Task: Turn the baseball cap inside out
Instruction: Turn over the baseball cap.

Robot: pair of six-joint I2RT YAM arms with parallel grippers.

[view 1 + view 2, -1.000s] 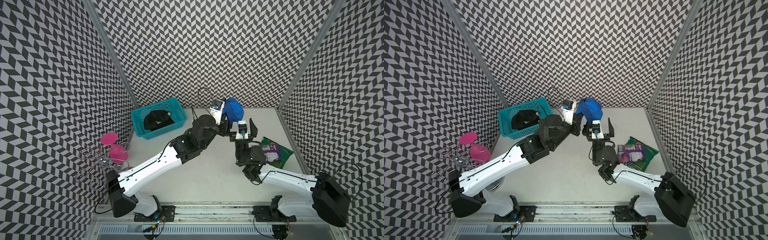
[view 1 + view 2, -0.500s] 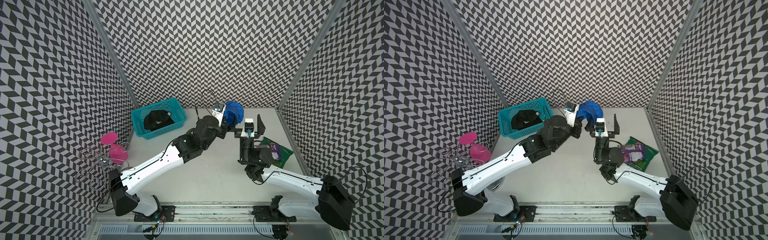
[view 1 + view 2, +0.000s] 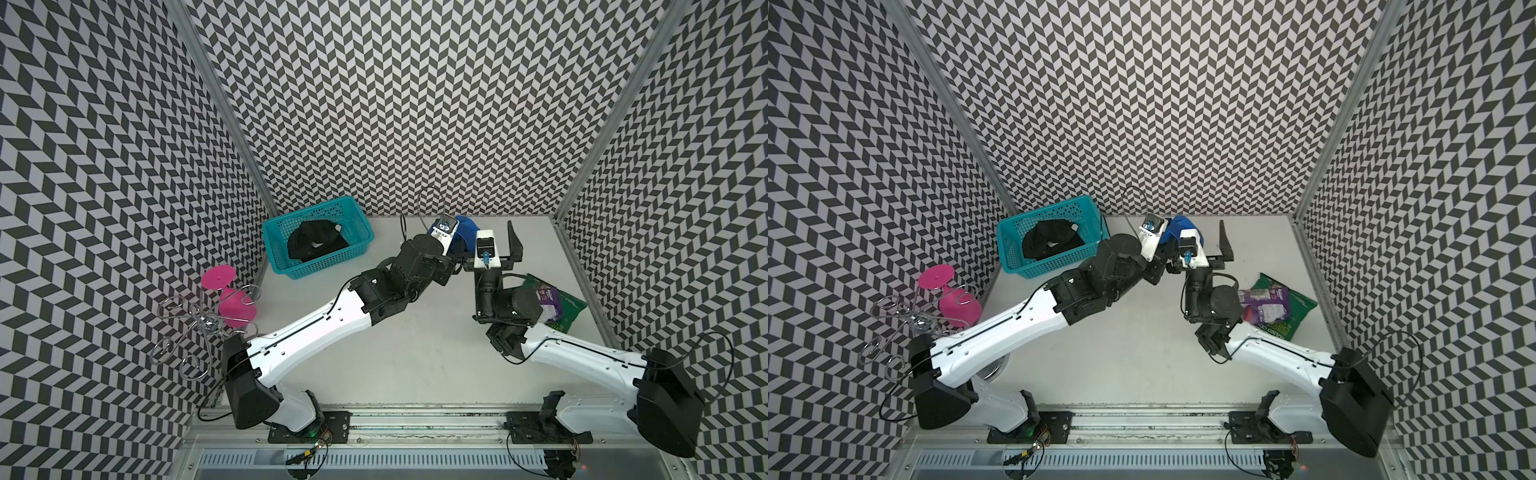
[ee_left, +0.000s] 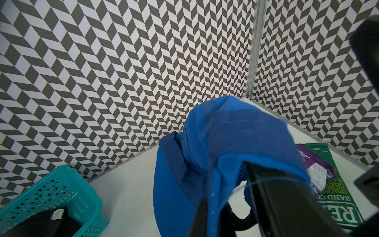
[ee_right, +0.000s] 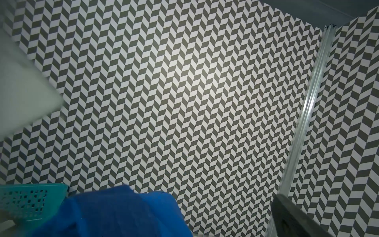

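The blue baseball cap (image 3: 464,230) (image 3: 1177,228) hangs in the air near the back wall, crumpled, with its brim pointing down in the left wrist view (image 4: 225,143). My left gripper (image 4: 213,218) is shut on a fold of the cap's fabric. My right gripper (image 3: 487,232) stands wide open right beside the cap. One of its fingers (image 5: 291,217) is bare, clear of the cap on the right side. The other is hidden under the blue fabric (image 5: 114,213), and a dark finger (image 4: 283,205) shows beneath the cap's edge.
A teal basket (image 3: 274,226) at the back left holds a black cloth item (image 3: 316,245). A pink glass (image 3: 232,301) hangs on a wire rack (image 3: 195,332) at the left wall. A green snack bag (image 3: 561,305) lies by the right wall.
My right gripper has moved up, in against the cap. The left gripper has kept its hold and moved down.
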